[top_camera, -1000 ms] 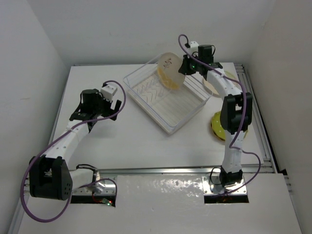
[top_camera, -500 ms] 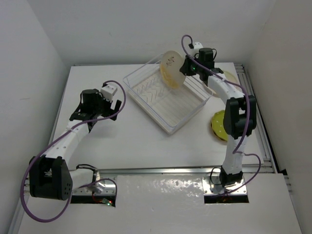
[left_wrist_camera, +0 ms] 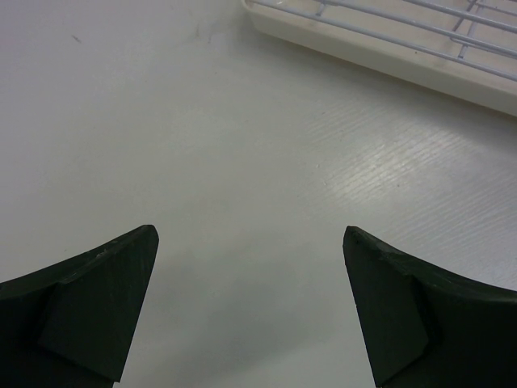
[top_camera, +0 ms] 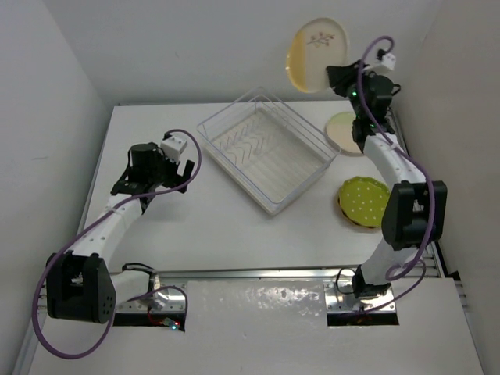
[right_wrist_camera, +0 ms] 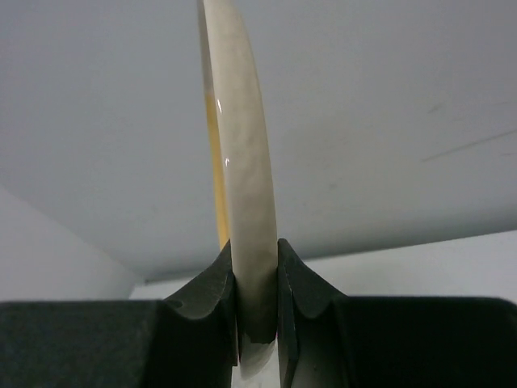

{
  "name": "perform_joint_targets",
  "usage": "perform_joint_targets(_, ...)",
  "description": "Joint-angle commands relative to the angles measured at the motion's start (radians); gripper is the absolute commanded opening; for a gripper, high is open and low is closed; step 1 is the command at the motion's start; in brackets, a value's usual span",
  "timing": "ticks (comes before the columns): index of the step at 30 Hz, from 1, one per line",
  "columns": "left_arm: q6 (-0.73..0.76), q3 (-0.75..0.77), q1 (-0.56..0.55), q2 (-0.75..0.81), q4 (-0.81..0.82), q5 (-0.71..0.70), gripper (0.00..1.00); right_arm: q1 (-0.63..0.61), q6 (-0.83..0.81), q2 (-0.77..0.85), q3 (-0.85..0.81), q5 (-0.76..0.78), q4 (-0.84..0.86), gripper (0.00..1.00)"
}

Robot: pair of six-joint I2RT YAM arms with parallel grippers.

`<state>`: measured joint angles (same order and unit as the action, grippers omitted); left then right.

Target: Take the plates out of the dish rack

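Note:
The white dish rack [top_camera: 269, 205] sits mid-table with no plates in its slots; its corner [left_wrist_camera: 380, 47] shows in the left wrist view. My right gripper [top_camera: 337, 78] is raised high over the back right of the table, shut on the rim of a cream plate with an orange-yellow edge [top_camera: 316, 44]. In the right wrist view that plate [right_wrist_camera: 242, 162] stands edge-on between the gripper's [right_wrist_camera: 257, 267] fingers. A pale plate [top_camera: 342, 131] and a yellow-green dotted plate [top_camera: 364, 201] lie on the table right of the rack. My left gripper [top_camera: 186, 176] hovers open left of the rack, empty [left_wrist_camera: 249, 233].
White walls close in on the left, back and right. An aluminium rail [top_camera: 414, 195] runs along the table's right edge. Purple cables loop from both arms.
My right arm has lifted the cream plate out of the rack and carried it up and to the back right. The left arm has not moved.

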<state>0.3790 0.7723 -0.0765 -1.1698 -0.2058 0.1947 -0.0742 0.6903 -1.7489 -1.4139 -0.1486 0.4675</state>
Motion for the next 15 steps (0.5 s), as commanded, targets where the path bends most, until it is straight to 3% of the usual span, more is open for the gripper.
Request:
perform_joint_targets(1,-0.012,-0.016,0.007,0.038,0.039,0.009,0.97,0.122,0.248,0.089,0.117,0.191,0.322,0.0)
perform_joint_targets(4,-0.018,-0.022,0.007,0.041,0.037,0.011,0.97,0.143,0.146,0.133,0.202,0.318,0.304,0.0)
perform_joint_targets(6,-0.017,-0.024,0.007,0.042,0.039,0.009,0.97,0.155,0.162,0.152,0.269,0.403,0.277,0.0)
perform_joint_targets(9,-0.017,-0.022,0.007,0.041,0.034,0.006,0.97,0.189,0.263,0.144,0.335,0.415,0.292,0.0)
perform_joint_targets(15,-0.014,-0.019,0.007,0.039,0.036,0.011,0.97,0.205,0.282,0.056,0.322,0.416,0.303,0.0)
